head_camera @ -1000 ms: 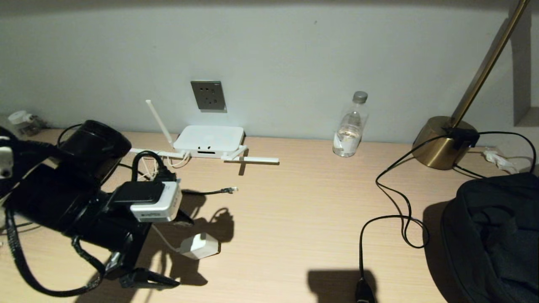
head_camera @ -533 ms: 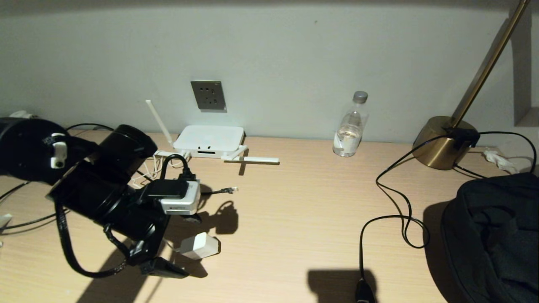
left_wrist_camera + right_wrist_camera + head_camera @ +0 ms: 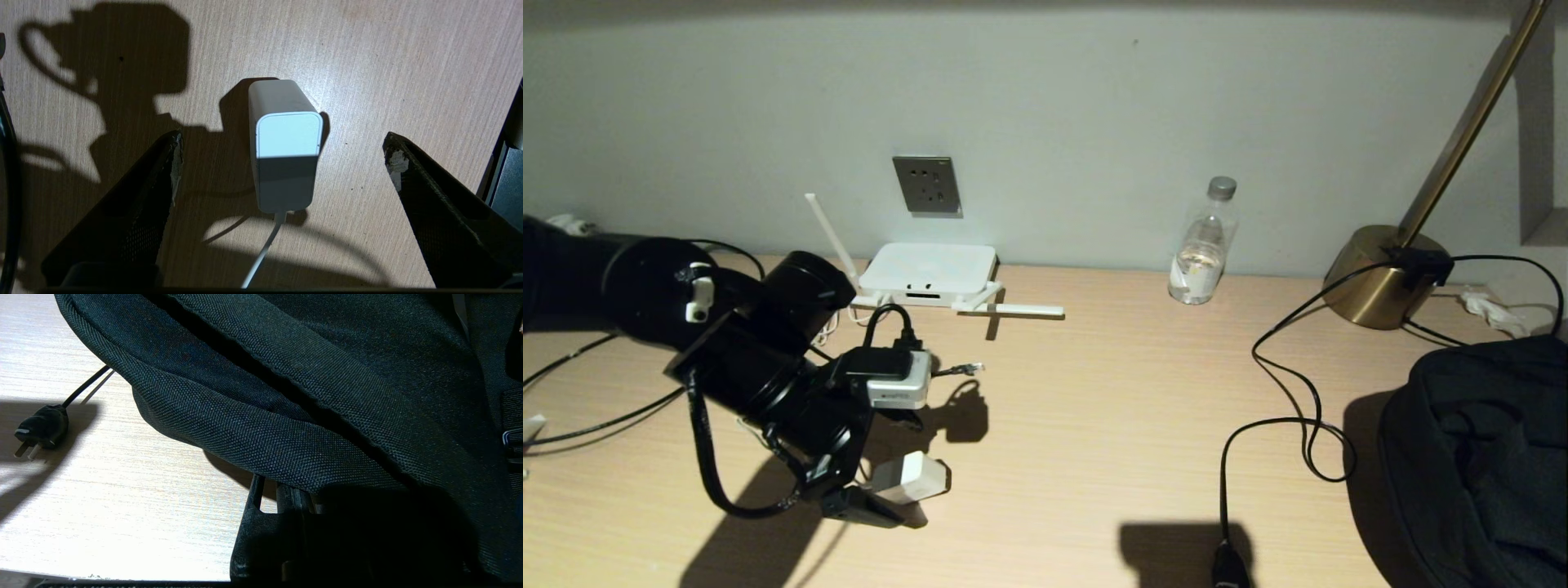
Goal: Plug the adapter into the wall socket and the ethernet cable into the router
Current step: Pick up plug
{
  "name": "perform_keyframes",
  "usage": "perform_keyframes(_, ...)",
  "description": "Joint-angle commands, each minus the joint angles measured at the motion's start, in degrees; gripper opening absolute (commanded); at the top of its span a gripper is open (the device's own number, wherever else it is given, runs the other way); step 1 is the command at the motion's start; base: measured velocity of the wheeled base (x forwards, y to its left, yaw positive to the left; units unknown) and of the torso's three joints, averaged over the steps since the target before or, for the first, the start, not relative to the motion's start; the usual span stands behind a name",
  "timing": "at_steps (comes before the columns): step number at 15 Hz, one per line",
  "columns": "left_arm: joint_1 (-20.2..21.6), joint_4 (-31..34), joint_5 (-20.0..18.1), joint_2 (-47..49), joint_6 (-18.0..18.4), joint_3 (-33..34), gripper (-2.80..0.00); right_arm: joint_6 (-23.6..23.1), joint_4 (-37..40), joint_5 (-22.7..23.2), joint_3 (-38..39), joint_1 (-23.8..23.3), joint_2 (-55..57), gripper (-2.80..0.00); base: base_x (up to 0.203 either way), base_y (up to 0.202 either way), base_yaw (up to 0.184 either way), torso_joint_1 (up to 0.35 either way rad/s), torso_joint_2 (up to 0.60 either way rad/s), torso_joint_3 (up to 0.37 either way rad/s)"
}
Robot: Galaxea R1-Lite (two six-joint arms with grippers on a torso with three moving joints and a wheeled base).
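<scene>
The white adapter [image 3: 911, 478] [image 3: 286, 143] lies on the wooden desk, its thin white cord trailing back towards my wrist. My left gripper [image 3: 886, 469] [image 3: 282, 141] is open and low over the desk, one finger on each side of the adapter with a wide gap on both sides, touching neither. The ethernet cable [image 3: 943, 373] ends in its clear connector [image 3: 970, 369] just beyond my left wrist. At the wall stand the white router [image 3: 929, 269] and, above it, the grey wall socket [image 3: 926, 185]. My right gripper [image 3: 271, 490] is parked, shut, tucked under a black bag.
A water bottle [image 3: 1201, 245] and a brass lamp base [image 3: 1380, 278] stand at the back right. The black lamp cord [image 3: 1290, 392] loops across the desk to a loose plug [image 3: 39, 430]. A black bag [image 3: 1486, 457] fills the front right corner.
My left arm has swung to the right and reached forward, bringing the open gripper from beside the adapter to astride it. Adapter, cable and router have not moved.
</scene>
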Motion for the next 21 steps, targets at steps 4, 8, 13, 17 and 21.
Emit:
perform_keyframes(4,0.01,0.55,1.56,0.42,-0.07,-0.01,0.0,-0.07,0.0,0.0,0.0,0.02,-0.02,-2.8,0.0,0.0,0.0,0.0,0.0,0.0)
perform_keyframes(8,-0.77,0.19,1.88,0.69,-0.73,-0.51,0.0,-0.04,0.0,0.0,0.0,0.02,-0.02,-2.8,0.0,0.0,0.0,0.0,0.0,0.0)
perform_keyframes(13,-1.48,-0.08,3.21,2.18,-0.96,-0.89,0.0,-0.04,0.0,0.0,0.0,0.02,-0.02,-2.8,0.0,0.0,0.0,0.0,0.0,0.0)
perform_keyframes(17,-1.48,-0.09,3.57,2.72,-1.18,-1.85,0.0,-0.04,0.0,0.0,0.0,0.02,-0.02,-2.8,0.0,0.0,0.0,0.0,0.0,0.0)
perform_keyframes(21,-2.21,-0.08,3.57,3.06,-2.44,-3.52,0.0,-0.04,0.0,0.0,0.0,0.02,-0.02,-2.8,0.0,0.0,0.0,0.0,0.0,0.0)
